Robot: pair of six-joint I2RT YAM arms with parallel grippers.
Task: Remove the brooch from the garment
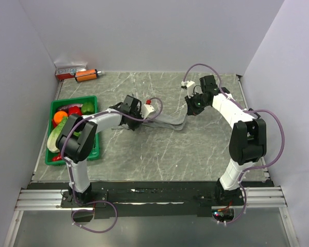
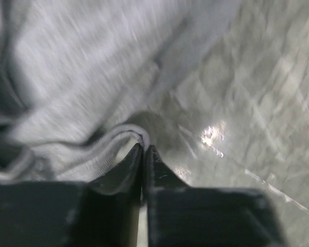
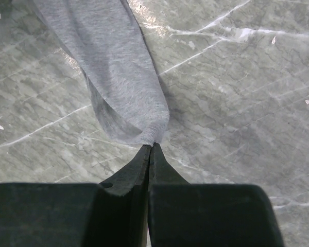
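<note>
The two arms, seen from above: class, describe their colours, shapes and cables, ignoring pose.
Both the left arm and right arm have white rounded links joined by bulky black joint housings. A thin purple cable loops along each. The left gripper and right gripper have black tapering fingers.

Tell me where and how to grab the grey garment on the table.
Probably by its hemmed edges, coming in low from either end. The garment lies thin and limp on the table, so a raised fold or hem is all a gripper can pinch. The right gripper is shut on the narrow end's hem; the left gripper on a folded edge.
</note>
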